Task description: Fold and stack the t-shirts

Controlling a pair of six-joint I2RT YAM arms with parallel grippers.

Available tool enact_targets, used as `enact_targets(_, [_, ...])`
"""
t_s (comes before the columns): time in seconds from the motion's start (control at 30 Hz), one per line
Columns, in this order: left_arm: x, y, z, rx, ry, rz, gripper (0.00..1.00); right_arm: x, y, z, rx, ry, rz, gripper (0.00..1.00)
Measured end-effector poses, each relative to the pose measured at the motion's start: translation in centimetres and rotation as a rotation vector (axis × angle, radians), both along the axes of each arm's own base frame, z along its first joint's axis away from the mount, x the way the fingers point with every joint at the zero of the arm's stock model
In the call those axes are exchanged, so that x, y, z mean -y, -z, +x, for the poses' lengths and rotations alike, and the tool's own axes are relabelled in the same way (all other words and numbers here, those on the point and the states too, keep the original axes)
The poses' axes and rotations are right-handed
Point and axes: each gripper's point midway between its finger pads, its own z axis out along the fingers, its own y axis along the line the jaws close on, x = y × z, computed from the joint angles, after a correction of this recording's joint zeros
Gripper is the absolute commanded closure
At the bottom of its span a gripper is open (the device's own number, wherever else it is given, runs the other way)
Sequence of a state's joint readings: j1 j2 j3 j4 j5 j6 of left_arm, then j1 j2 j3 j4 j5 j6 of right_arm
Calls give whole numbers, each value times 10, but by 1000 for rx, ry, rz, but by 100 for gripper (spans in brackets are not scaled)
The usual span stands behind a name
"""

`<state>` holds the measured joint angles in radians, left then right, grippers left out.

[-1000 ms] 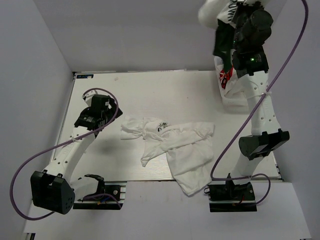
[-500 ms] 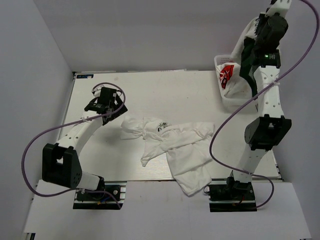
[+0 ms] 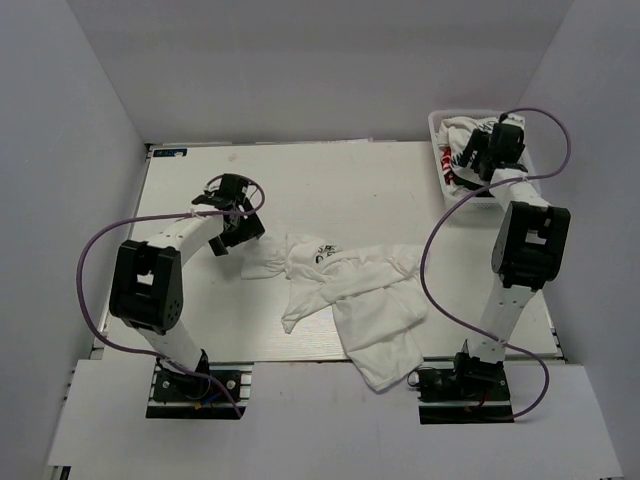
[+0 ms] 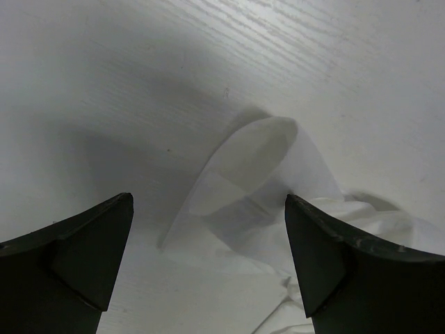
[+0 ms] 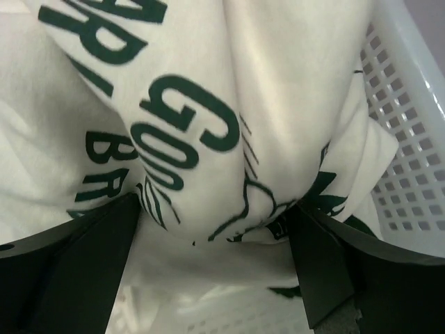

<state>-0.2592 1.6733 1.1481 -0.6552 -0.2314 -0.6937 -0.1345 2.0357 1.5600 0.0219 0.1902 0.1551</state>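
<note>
A crumpled white t-shirt (image 3: 350,290) with a small dark print lies spread on the table. Its left sleeve (image 4: 257,160) shows in the left wrist view. My left gripper (image 3: 234,226) (image 4: 207,202) hangs open just above that sleeve's edge, holding nothing. More t-shirts (image 3: 462,135) fill the white basket (image 3: 437,125) at the back right, one showing a red patch. In the right wrist view a white t-shirt with dark green lettering (image 5: 208,83) bulges between the wide-apart fingers of my right gripper (image 3: 472,155) (image 5: 215,205), which is open and low in the basket.
The basket's perforated wall (image 5: 410,139) stands close on the right of my right gripper. Grey walls enclose the white table (image 3: 330,180) on three sides. The shirt's lower hem reaches just past the table's near edge.
The right arm came down from high above into the basket with the lettered shirt and its jaws opened. The left arm stretched out toward the table shirt's left sleeve.
</note>
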Motion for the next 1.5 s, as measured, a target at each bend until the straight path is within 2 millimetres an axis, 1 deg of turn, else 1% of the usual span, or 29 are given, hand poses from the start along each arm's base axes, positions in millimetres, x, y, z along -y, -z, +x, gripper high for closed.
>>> enact_targets(0.07, [0,7,-4,-32,7,6,0,-5,-14,-2,-8,-15,12,9])
enact_targets(0.1, [-1,9,-6,-46,8,9,0,-9,-35,-1,9,-24,12,9])
enact_targets(0.13, [-1,10,-8,-54,9,11,0,-12,-48,0,24,-32,10,9])
enact_targets(0.2, [-2,9,-10,-59,11,13,0,-25,-91,0,85,-60,6,9])
enact_targets(0.23, [-2,7,-12,-53,11,12,0,-33,-113,-5,118,-78,6,9])
enact_targets(0.3, [-5,5,-22,-49,9,12,0,-48,-147,-23,171,-108,7,9])
enact_targets(0.33, [-7,4,-29,-47,6,11,0,-58,-163,-35,198,-127,10,9])
enact_targets(0.37, [-9,3,-37,-45,2,9,0,-66,-174,-46,222,-141,15,9])
enact_targets(0.43, [-14,-1,-56,-33,-15,3,0,-81,-186,-79,251,-167,34,9])
enact_targets(0.5, [-17,-2,-68,-22,-27,-6,0,-90,-186,-104,257,-179,55,9])
enact_targets(0.57, [-17,1,-79,-18,-28,-22,0,-101,-176,-123,245,-195,82,9])
enact_targets(0.63, [-15,10,-87,-29,-21,-43,0,-114,-152,-141,203,-213,116,9])
enact_targets(0.73, [-11,25,-94,-63,-7,-62,0,-143,-109,-166,114,-277,170,9])
enact_targets(0.77, [-10,28,-95,-68,-3,-66,4,-154,-96,-173,84,-301,190,9])
enact_targets(0.83, [-5,32,-92,-69,11,-81,10,-169,-77,-184,41,-335,219,9])
enact_targets(0.87, [-2,33,-90,-62,19,-90,20,-175,-68,-190,22,-349,238,9])
enact_targets(0.9, [1,34,-87,-54,25,-102,26,-179,-60,-195,6,-356,249,9])
enact_targets(0.97, [6,38,-84,-39,43,-126,35,-188,-40,-207,-33,-359,285,9])
enact_targets(1.03, [12,45,-82,-32,64,-152,40,-192,-20,-217,-76,-351,303,9])
enact_targets(1.07, [15,45,-79,-21,73,-169,43,-194,-8,-224,-104,-344,310,9])
enact_targets(1.13, [23,45,-71,6,89,-204,64,-195,13,-234,-159,-328,319,9])
enact_targets(1.17, [27,46,-67,16,99,-222,80,-195,23,-237,-185,-316,321,9])
enact_targets(1.2, [33,47,-63,21,110,-241,100,-195,31,-239,-208,-304,326,9])
enact_targets(1.23, [38,47,-59,35,130,-263,100,-195,40,-240,-235,-284,332,9])
enact_targets(1.3, [43,48,-53,39,138,-277,100,-195,54,-242,-275,-253,340,9])
enact_targets(1.33, [46,48,-51,40,147,-283,100,-194,61,-243,-297,-233,342,11])
enact_targets(1.43, [51,47,-43,43,160,-286,100,-192,80,-248,-348,-188,338,33])
enact_targets(1.47, [51,46,-42,43,161,-281,100,-191,86,-249,-365,-178,337,47])
enact_targets(1.5, [50,46,-42,42,160,-275,100,-191,92,-249,-384,-167,338,57])
